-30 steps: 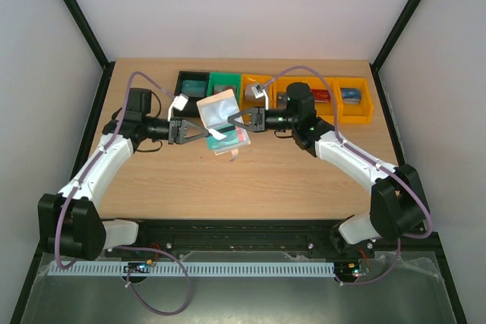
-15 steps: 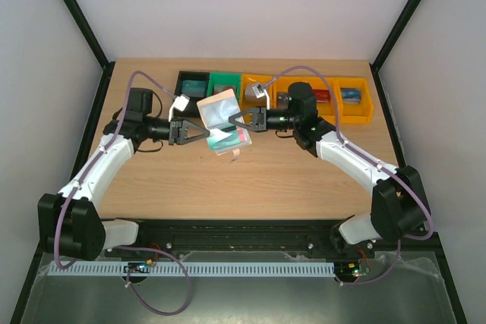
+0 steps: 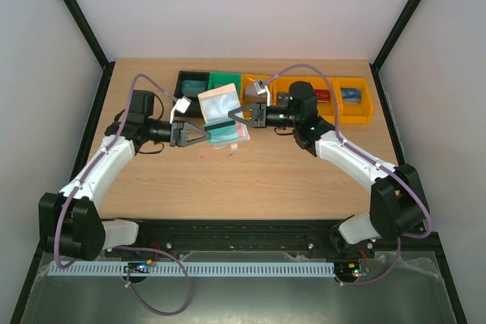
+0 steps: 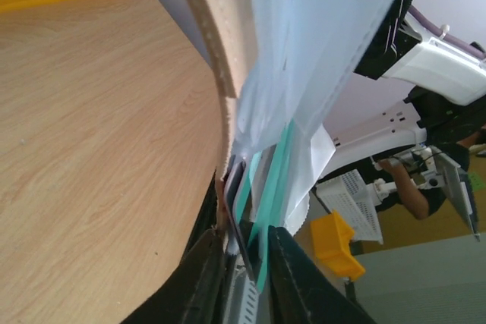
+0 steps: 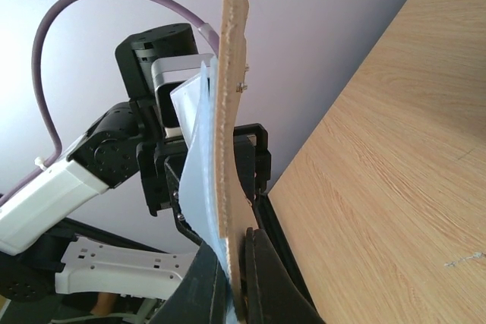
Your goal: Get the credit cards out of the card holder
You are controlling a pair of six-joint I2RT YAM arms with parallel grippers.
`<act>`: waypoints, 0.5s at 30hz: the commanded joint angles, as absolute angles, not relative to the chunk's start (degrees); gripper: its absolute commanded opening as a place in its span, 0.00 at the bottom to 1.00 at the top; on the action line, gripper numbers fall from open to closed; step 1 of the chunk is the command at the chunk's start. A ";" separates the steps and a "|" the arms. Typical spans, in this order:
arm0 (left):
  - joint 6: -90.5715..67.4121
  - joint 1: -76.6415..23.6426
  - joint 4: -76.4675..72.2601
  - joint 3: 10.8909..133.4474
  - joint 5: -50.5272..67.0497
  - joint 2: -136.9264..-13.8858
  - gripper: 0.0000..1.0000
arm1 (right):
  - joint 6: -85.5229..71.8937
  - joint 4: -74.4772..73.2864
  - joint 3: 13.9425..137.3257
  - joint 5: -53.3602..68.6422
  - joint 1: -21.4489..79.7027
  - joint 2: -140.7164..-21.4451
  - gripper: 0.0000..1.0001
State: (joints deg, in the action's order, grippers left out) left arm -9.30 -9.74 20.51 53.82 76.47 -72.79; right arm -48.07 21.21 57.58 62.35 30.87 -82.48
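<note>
Wood table: card holder hangs open mid-air, bins just behind it, bare wood below and in front of it. My right gripper is clamped on its cover edge, clearest from the right wrist. My left gripper straddles the teal card under the holder; pinching or loose, can't tell. Only the left wrist shows a dark card beside it.

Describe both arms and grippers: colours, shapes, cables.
Both arms match: the left arm and right arm have white shells on the long links and black joint housings. A purple cable loops along each. The left gripper and right gripper are black, each with two fingers tapering to a triangular outline, and a small white block sits at each wrist.
</note>
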 commanded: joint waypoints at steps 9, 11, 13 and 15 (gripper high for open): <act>-9.22 -8.48 19.71 52.38 77.44 -71.51 0.02 | -42.73 16.52 60.02 62.23 29.43 -81.35 0.02; -9.23 -8.23 19.72 52.21 77.50 -71.33 0.02 | -42.26 15.66 59.68 62.32 28.01 -80.42 0.02; -9.00 -8.17 19.78 52.12 77.60 -71.28 0.02 | -41.64 14.68 59.51 62.37 27.01 -79.66 0.02; -8.89 -8.17 19.83 52.05 77.61 -71.37 0.02 | -41.40 14.18 59.54 62.53 26.64 -79.22 0.02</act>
State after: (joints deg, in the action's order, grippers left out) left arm -9.63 -9.28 19.90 52.90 77.01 -72.77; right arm -43.68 16.67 57.74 62.08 29.56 -82.37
